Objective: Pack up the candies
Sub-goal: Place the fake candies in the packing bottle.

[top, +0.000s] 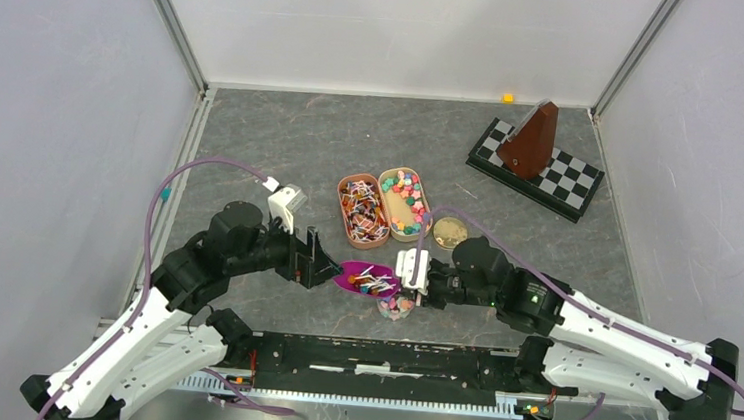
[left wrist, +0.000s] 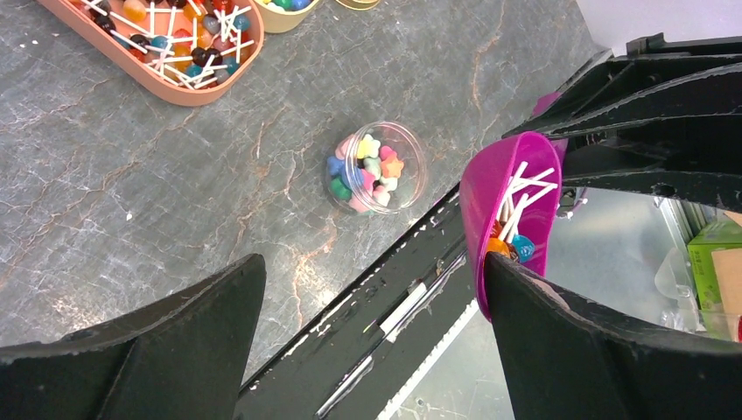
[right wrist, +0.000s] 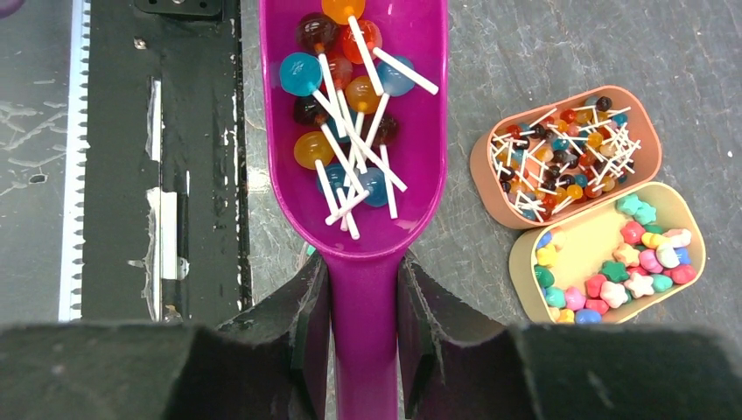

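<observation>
While snug around scoop (right wrist: 423,162), right pincer (right wrist: 361,302)

Grey marbled tabletop (top: 284,133); white walls (top: 402,27)

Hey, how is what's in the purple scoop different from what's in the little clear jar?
The scoop holds round lollipops on white sticks; the jar holds star-shaped candies without sticks. The scoop is gripped by its handle in the right gripper; the jar stands free on the table. Both loads come in mixed bright colours.
</observation>
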